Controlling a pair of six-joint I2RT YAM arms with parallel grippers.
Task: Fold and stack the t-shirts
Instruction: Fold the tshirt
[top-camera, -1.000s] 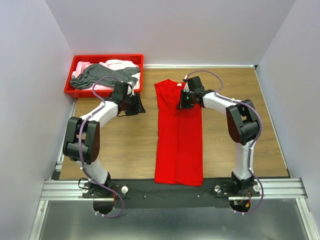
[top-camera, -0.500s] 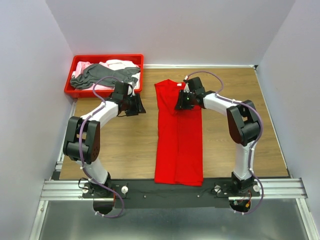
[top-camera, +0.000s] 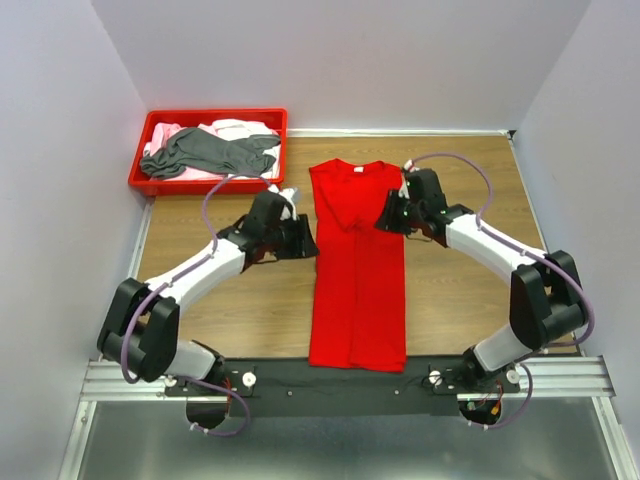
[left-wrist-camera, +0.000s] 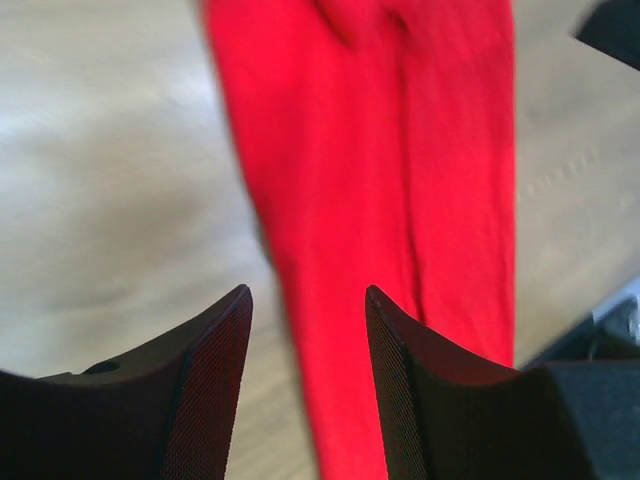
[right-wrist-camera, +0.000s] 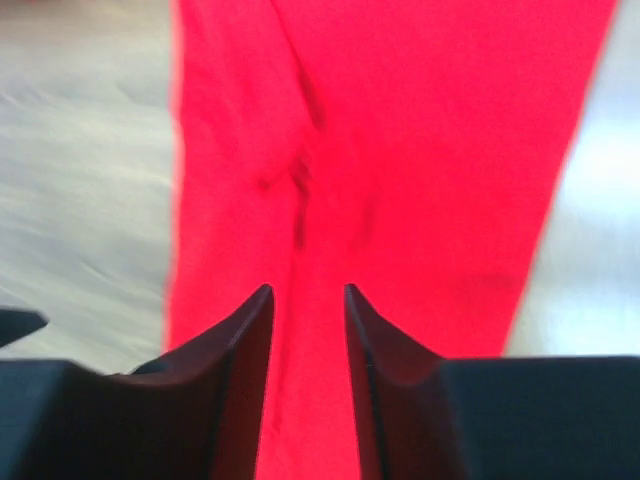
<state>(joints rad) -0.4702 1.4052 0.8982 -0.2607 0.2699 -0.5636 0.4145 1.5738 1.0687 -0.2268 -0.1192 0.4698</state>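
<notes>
A bright red t-shirt lies on the wooden table as a long narrow strip, sides folded in, neck at the far end. It runs down the middle of the left wrist view and fills most of the right wrist view. My left gripper is open and empty, just beside the shirt's left edge; its jaws stand apart over that edge. My right gripper is open and empty, at the shirt's upper right edge; its jaws stand apart above the red cloth. A dark grey shirt and pale pink shirts lie in the tray.
A red plastic tray stands at the far left corner of the table. Bare wood lies on both sides of the red shirt. White walls close in the table on three sides. A metal rail runs along the near edge.
The left gripper moved from near the tray toward me and right, to the shirt's left edge. The right gripper moved off the shirt's top to its right edge.
</notes>
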